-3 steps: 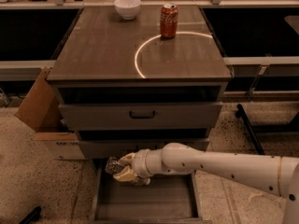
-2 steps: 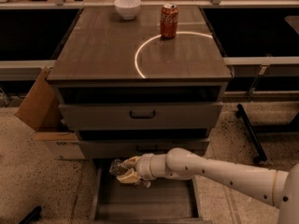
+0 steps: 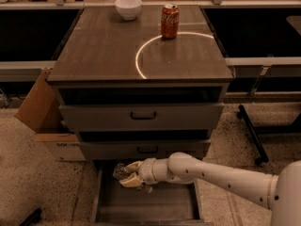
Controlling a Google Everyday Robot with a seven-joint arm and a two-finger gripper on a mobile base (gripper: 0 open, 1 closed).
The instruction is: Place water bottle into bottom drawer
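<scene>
The pincer (image 3: 128, 175) is gripping the water bottle (image 3: 118, 170) over the open bottom drawer (image 3: 150, 204).

The bottle is hanging above the drawer's bare floor, near its back left corner, with its label too dim to read. On the table (image 3: 99, 55) a red soda can (image 3: 170, 20) with white script is standing at the far edge of a white ring (image 3: 137, 60), and a white bowl (image 3: 128, 7) is sitting well apart. The cardboard box (image 3: 40, 109) print is unreadable.

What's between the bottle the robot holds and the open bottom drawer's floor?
Nothing: in the camera view, the gripper holds the water bottle above the bottom drawer, whose floor is bare.
</scene>
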